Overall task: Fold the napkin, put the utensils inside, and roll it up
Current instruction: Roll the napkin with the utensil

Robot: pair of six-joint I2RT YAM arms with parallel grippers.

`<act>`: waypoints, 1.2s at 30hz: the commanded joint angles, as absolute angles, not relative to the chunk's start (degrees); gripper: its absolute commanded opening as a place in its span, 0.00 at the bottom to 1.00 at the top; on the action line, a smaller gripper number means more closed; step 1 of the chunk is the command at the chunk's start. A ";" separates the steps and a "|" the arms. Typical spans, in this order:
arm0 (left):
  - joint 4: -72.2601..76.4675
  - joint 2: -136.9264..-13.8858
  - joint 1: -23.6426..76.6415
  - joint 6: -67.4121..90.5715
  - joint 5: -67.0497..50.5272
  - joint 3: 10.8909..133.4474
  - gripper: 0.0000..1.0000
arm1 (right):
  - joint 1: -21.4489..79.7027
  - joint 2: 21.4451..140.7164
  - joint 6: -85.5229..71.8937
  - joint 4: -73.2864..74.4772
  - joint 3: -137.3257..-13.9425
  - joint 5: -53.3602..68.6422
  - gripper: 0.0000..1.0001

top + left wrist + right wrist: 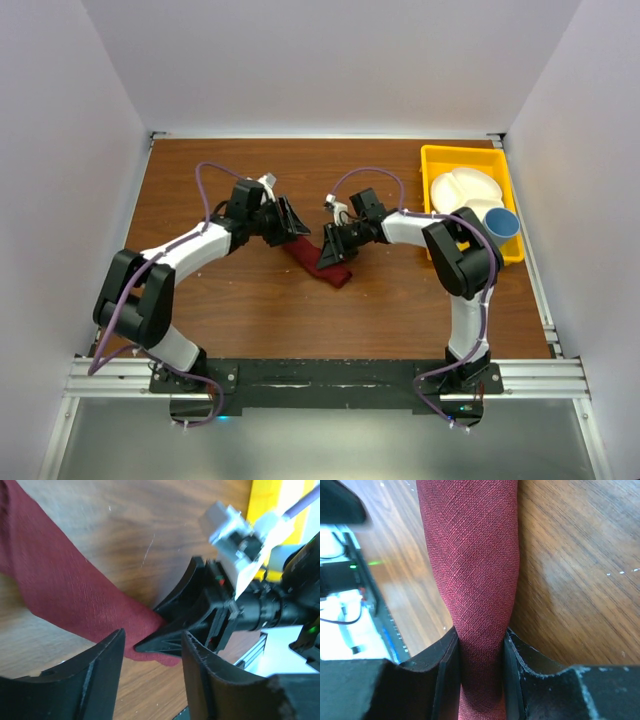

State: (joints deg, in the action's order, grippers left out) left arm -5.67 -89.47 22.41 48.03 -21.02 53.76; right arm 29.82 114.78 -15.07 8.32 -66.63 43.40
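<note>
While the brown wooden tabletop (230,300) fills most of the top view, two white-and-black arms reach in from its near edge. Their elbows are bent outward and their forearms angle toward each other, so the wrists nearly meet at the centre. A yellow tray (440,158) sits at the far right corner, holding a white divided plate (460,190) and a blue cup (503,222).

Between the wrists lies the napkin (337,273), a dark red cloth rolled into a slim tube. Its long axis runs diagonally from far left to near right. The right gripper (330,248) is clamped across the roll, with a finger pressing each side. The left gripper (290,222) has its jaws apart and holds nothing. It sits just beside the roll's far-left end, pointing toward the right gripper. No utensils are visible, and it is impossible to tell whether they lie inside the roll.
</note>
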 commanded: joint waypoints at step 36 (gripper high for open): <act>10.81 -101.51 23.55 50.80 -21.97 52.91 0.41 | 30.66 106.26 -7.30 26.63 -73.04 22.77 0.71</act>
State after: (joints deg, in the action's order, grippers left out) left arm 9.02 -101.14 23.44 51.48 -21.80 51.07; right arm 27.46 110.52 -9.69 23.59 -71.96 30.59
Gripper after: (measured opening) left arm 0.414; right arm 0.703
